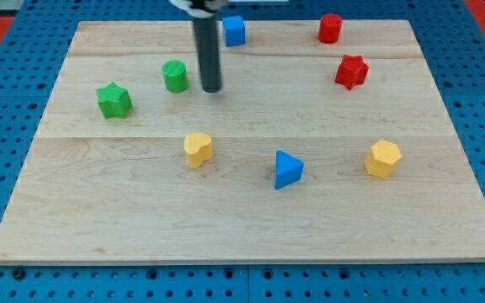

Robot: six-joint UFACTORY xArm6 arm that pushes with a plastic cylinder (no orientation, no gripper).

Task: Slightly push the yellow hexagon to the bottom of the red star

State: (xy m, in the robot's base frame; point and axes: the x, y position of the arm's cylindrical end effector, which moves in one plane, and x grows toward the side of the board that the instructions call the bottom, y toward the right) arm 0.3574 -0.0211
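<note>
The yellow hexagon lies at the view's right, below and a little right of the red star, well apart from it. My tip rests on the board in the upper middle-left, just right of the green cylinder, far left of both the hexagon and the star. It touches no block.
A red cylinder sits above the red star. A blue cube is near the top edge beside the rod. A green star is at the left. A yellow rounded block and a blue triangle lie in the lower middle. The wooden board rests on a blue pegboard.
</note>
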